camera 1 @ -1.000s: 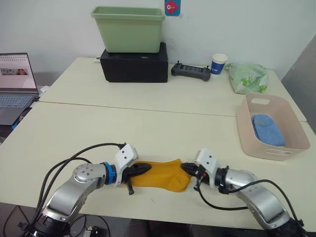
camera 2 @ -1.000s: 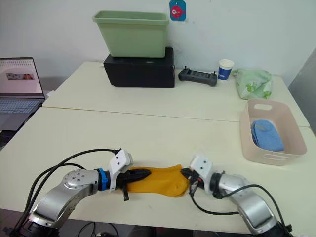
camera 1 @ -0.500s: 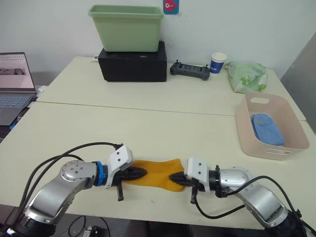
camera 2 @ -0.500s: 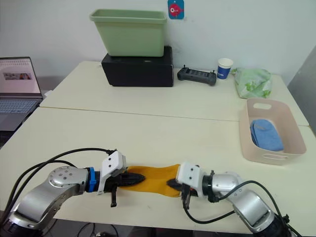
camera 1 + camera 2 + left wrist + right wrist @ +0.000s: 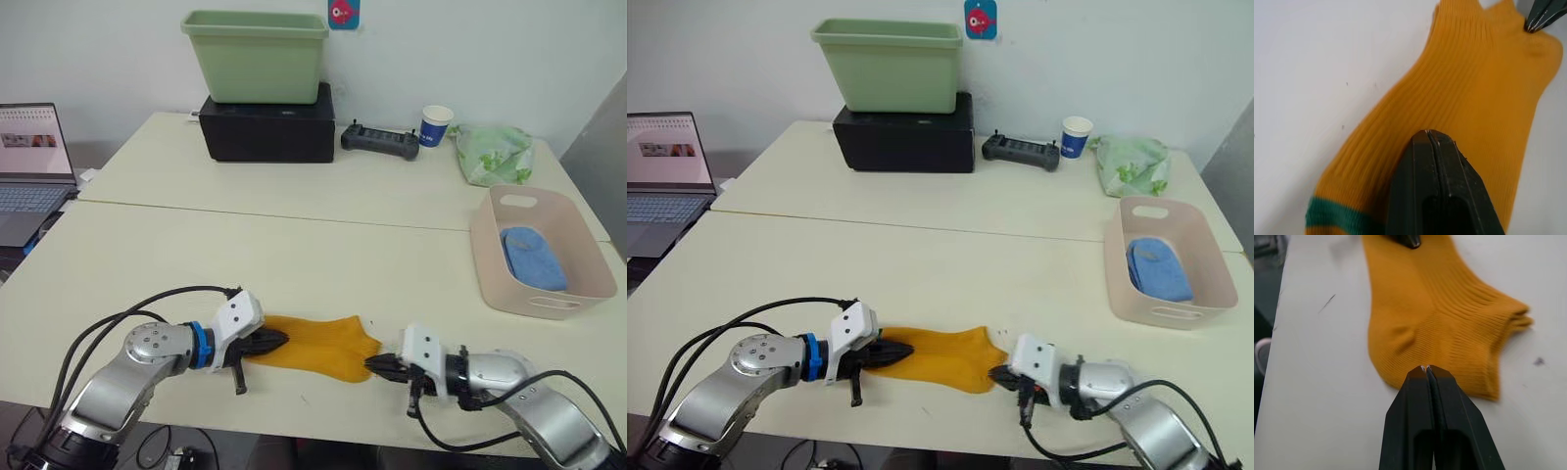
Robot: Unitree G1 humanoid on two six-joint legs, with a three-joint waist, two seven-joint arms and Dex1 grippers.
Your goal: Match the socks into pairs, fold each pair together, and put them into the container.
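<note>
A mustard-yellow sock (image 5: 318, 343) lies flat near the table's front edge, its green band (image 5: 1334, 210) at the left end. My left gripper (image 5: 277, 339) is shut, its fingertips (image 5: 1427, 133) resting on top of that end with no cloth showing between them. My right gripper (image 5: 374, 365) is also shut, its tip at the sock's heel edge (image 5: 1400, 357). The cuff (image 5: 1515, 316) shows more than one layer. At the right stands the pink container (image 5: 487, 257) with a folded light blue sock (image 5: 534, 257) inside.
At the back, a green tub (image 5: 257, 54) sits on a black box (image 5: 266, 127), beside a black controller (image 5: 379, 140), a paper cup (image 5: 434, 125) and a pale green cloth bundle (image 5: 493, 153). A laptop (image 5: 29, 162) is at the far left.
My right gripper has drawn back to the right, from over the sock's heel to its edge. The sock lies flatter. The left gripper has hardly moved.
</note>
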